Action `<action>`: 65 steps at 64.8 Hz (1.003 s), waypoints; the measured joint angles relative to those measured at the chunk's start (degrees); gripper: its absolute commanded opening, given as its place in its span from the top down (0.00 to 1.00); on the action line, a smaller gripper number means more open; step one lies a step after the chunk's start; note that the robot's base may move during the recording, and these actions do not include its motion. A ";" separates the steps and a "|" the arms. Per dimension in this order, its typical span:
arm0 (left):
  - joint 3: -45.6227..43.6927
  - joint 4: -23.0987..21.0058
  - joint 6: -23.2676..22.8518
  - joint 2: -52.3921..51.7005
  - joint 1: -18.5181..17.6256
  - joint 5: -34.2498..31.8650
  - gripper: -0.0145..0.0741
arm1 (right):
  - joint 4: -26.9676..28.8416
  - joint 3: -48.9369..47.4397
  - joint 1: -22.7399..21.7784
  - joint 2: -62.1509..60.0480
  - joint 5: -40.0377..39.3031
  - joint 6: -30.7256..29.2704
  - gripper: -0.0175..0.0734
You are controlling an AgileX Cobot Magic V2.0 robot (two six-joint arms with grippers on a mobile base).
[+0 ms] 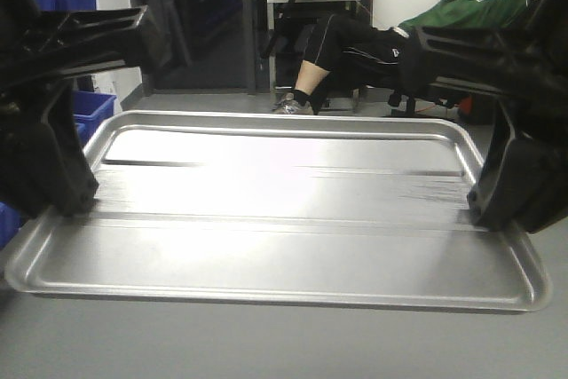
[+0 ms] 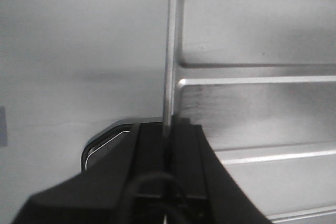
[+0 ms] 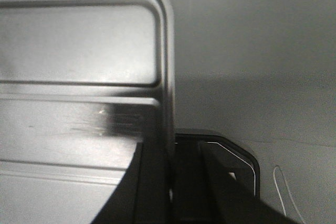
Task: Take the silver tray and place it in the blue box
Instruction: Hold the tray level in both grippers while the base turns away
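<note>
Two black grippers pinch the silver tray [image 1: 284, 210] at its short ends: the left gripper [image 1: 75, 206] on the left rim and the right gripper [image 1: 484, 210] on the right rim, each about halfway along that end. The tray lies level with its open side up and its long axis running left to right across the front view, its straight ridges following that axis. It is held over the grey floor. In the left wrist view the thin raised rim runs straight into the narrow gap of the left gripper [image 2: 167, 129], one finger [image 2: 149, 156] outside the tray and the other over its floor; the right gripper [image 3: 170, 153] clamps its rim the same way, its fingers [image 3: 152, 177] drawn narrow. Blue bins [image 1: 98, 108] stand behind the left arm. A seated person in green [image 1: 461, 6] is beyond; marks on the clothing are too small to read.
</note>
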 measured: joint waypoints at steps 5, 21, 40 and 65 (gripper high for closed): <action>0.00 0.00 0.00 0.00 0.00 0.00 0.95 | 0.00 0.00 0.00 0.00 0.00 0.00 0.74; 0.00 0.00 0.00 0.00 0.00 0.00 0.95 | 0.00 0.00 0.00 0.00 0.00 0.00 0.74; 0.00 0.00 0.00 0.00 0.00 0.00 0.95 | 0.00 0.00 0.00 0.00 0.00 0.00 0.74; 0.00 0.00 0.00 0.00 0.00 0.00 0.95 | 0.00 0.00 0.00 0.00 0.00 0.00 0.74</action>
